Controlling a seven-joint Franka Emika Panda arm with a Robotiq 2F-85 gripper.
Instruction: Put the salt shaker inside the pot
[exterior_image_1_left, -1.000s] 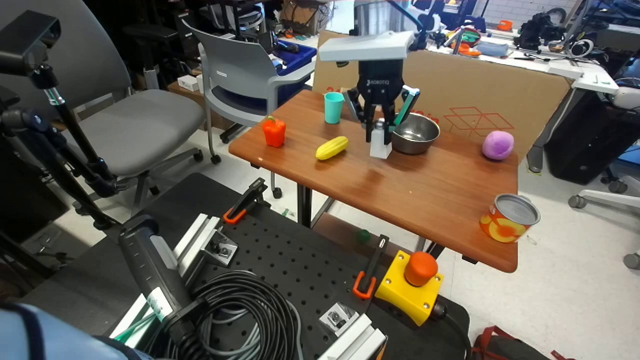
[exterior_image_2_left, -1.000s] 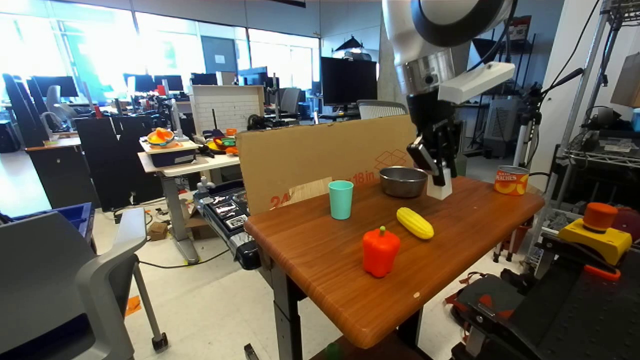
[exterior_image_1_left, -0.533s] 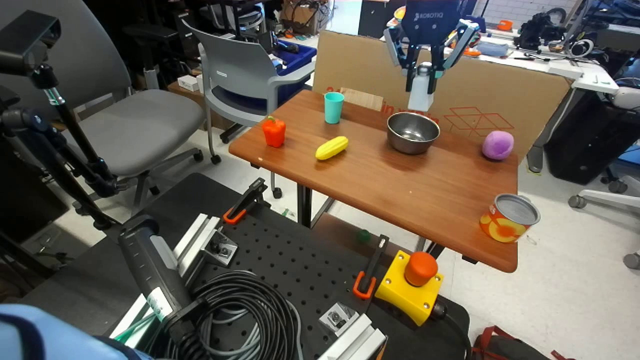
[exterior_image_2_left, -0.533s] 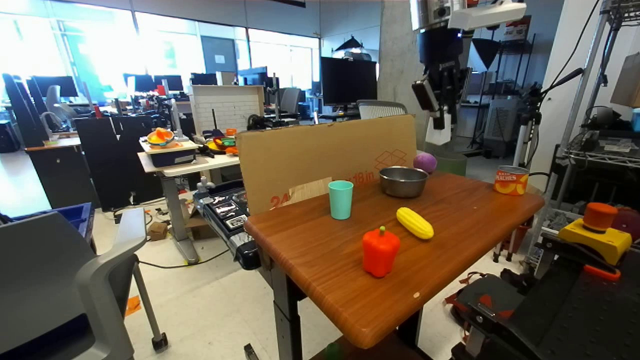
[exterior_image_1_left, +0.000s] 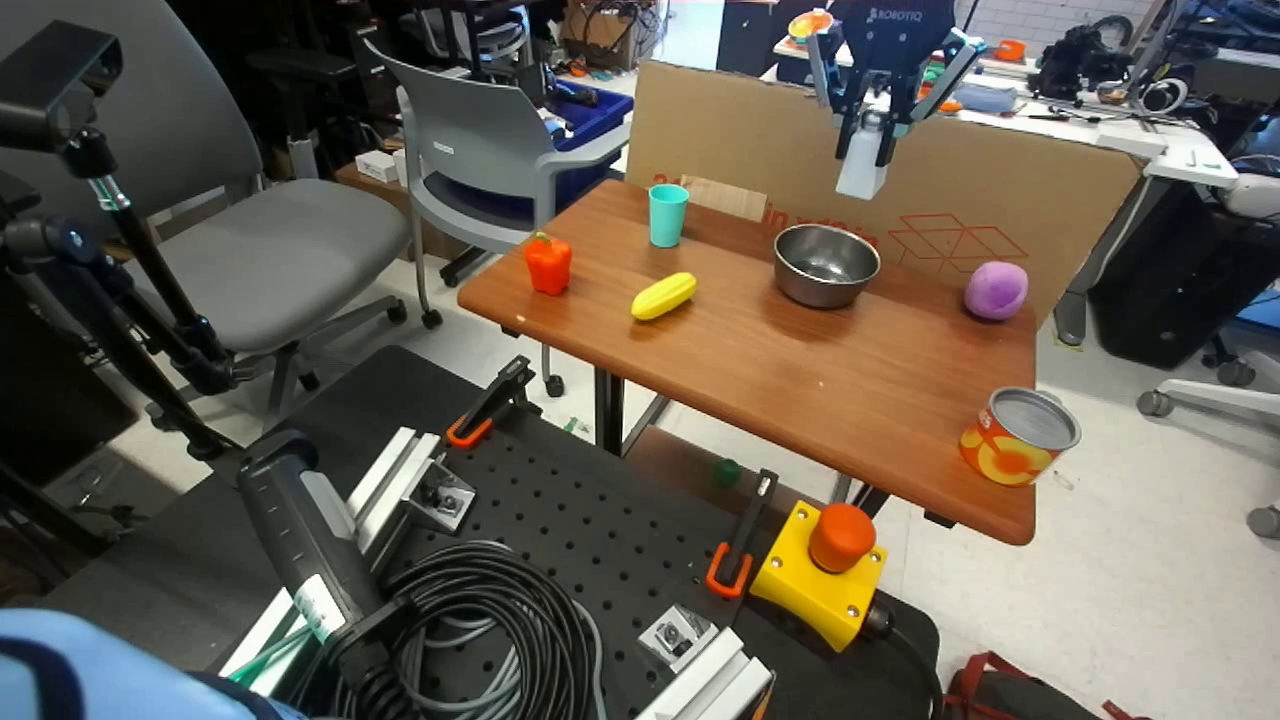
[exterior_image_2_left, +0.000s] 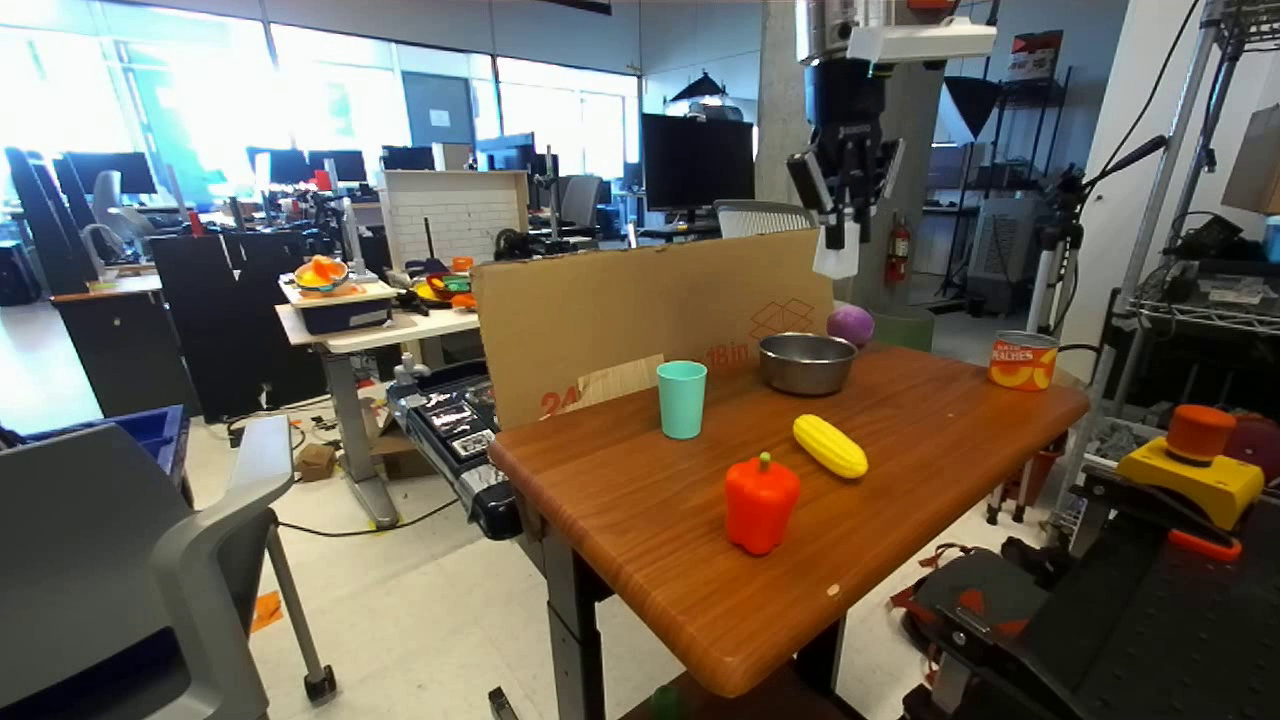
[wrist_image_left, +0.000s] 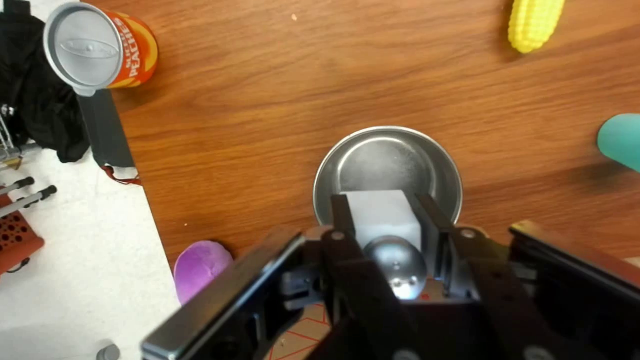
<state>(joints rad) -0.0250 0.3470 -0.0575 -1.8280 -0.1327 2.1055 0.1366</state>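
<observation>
The salt shaker (exterior_image_1_left: 860, 170), a white body with a metal cap, is held upright, slightly tilted, between my gripper's (exterior_image_1_left: 867, 148) fingers, high above the table. In an exterior view it also shows as a whitish block (exterior_image_2_left: 838, 254) below the gripper (exterior_image_2_left: 848, 226). In the wrist view the fingers (wrist_image_left: 385, 206) close on both sides of the shaker (wrist_image_left: 382, 215), whose base overlaps the near part of the pot. The round silver pot (exterior_image_1_left: 828, 290) stands on the table below the shaker; it also shows in an exterior view (exterior_image_2_left: 806, 368) and the wrist view (wrist_image_left: 385, 162). Its visible inside is bare.
A teal cup (exterior_image_1_left: 667, 217), a yellow corn toy (exterior_image_1_left: 664, 297) and a red pepper (exterior_image_1_left: 549, 266) stand left of the pot. A purple ball (exterior_image_1_left: 996, 291) and a peach can (exterior_image_1_left: 1015, 440) are on the right. A cardboard sheet (exterior_image_1_left: 960, 190) stands behind the table.
The gripper has lifted the salt shaker from beside the pot to high above the table. In the last half second it has shifted sideways a little. The pot has not moved.
</observation>
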